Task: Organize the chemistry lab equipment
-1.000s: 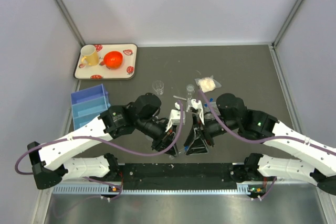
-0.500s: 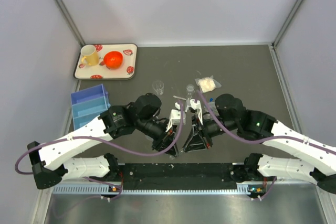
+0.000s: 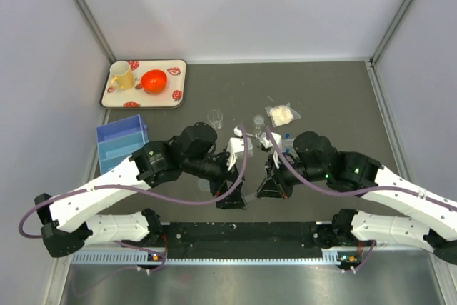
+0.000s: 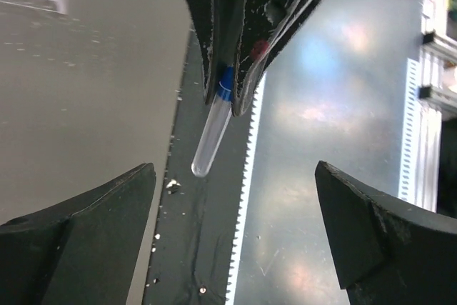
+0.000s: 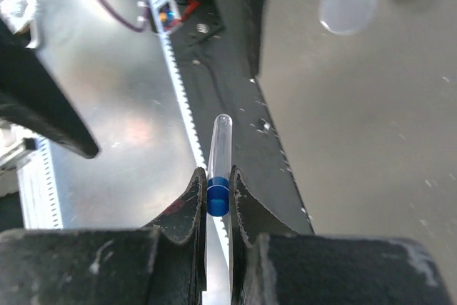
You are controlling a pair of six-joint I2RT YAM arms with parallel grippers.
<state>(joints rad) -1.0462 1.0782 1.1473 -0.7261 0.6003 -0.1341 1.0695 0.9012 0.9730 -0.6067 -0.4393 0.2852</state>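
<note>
Since a second ago the left gripper (image 4: pixel 234 176) has let go and sprung wide, and the right gripper (image 5: pixel 218 178) has closed. The blue-capped tube (image 5: pixel 221 142) now belongs to the right arm alone.

Far left on the table (image 3: pixel 343 98), well apart from both arms, sit the tray (image 3: pixel 182 82) and the blue bin (image 3: pixel 121 144). The left gripper's fingers (image 4: pixel 86 212) stand spread, one on each side of the tube's rounded end and touching neither side of it.

The tube is in the air between the two grippers, above the grey table top, behind the black strip (image 3: pixel 243 232) at the table's near edge. Its long axis runs straight out of the right gripper, with the cap at the fingers and the clear round end pointing left toward the open left jaws. The right gripper's fingers are pressed together on the blue cap band, so most of the tube's length sticks out unsupported.

The right arm is therefore the one to carry it. It probably has to draw back to the right before swinging, since the tube's tip lies inside the left gripper's spread.

Farther back the dark surface holds a small clear cup (image 3: pixel 215 116) and a packet (image 3: pixel 282 113), with bare room to the right. A clear tube rack can be partly made out by the right gripper.
</note>
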